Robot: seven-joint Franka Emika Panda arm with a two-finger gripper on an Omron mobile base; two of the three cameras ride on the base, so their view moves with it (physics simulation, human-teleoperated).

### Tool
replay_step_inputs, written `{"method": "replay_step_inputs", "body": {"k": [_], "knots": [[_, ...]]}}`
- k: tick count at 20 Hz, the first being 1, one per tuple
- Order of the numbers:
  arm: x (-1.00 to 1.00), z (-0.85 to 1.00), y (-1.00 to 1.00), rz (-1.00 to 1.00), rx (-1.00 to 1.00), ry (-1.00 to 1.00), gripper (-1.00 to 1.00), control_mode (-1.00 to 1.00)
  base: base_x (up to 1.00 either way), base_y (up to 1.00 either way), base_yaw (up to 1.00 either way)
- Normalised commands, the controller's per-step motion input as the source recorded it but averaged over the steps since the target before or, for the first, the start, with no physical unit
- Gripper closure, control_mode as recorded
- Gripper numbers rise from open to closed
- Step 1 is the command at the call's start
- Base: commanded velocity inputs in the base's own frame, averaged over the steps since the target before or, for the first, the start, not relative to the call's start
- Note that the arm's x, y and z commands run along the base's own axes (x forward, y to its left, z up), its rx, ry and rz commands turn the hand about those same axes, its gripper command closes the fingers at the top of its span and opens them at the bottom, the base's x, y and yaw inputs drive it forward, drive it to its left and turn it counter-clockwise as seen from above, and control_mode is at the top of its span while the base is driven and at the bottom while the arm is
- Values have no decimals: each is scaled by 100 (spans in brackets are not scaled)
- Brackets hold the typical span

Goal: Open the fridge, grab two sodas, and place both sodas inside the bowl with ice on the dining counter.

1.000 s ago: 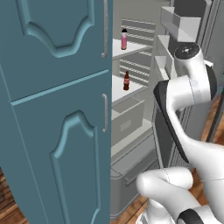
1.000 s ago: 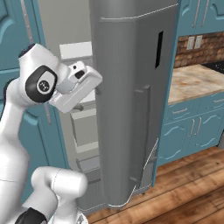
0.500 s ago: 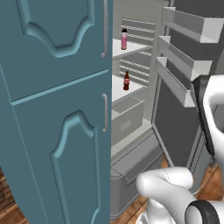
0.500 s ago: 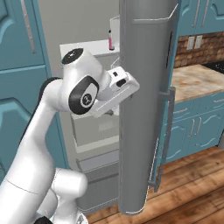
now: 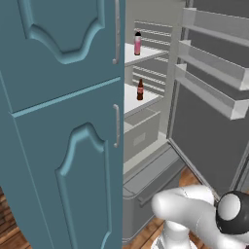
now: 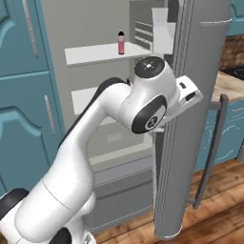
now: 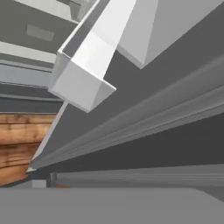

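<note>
Fridge open, both sodas on its shelves

Fridge [image 6: 86, 33] stands open, smooth grey metal outside, flat white shelves inside. Its door [image 6: 190, 119] is swung wide, with a long slim vertical handle [image 6: 209, 147] on the outer face and boxy pale bins [image 5: 209, 92] on the inner face. A slim pink bottle [image 5: 137, 44] with a dark cap stands upright on the upper shelf; a dark reddish-brown bottle [image 5: 140, 90] stands upright on the shelf below. A teal panelled cabinet [image 5: 58, 121] adjoins the fridge. The white arm [image 6: 143, 102] reaches against the door's edge. Whether the gripper is open or closed cannot be told.
</note>
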Motion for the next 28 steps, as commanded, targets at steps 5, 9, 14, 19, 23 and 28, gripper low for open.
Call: {"method": "replay_step_inputs", "body": {"k": [5,9,14,19,23,28], "knots": [[48,0,-100,6,7,2,-100,-100,0,0,0],[3,2,-91,0,1,1,-100,-100,0,0,0],[-68,2,-49,-1,0,-7,-100,-100,0,0,0],[-94,0,-4,0,0,-15,-100,-100,0,0,0],[-49,0,49,0,0,-12,-100,-100,0,0,0],[-1,0,96,-3,0,-6,-100,-100,0,0,0]]}}
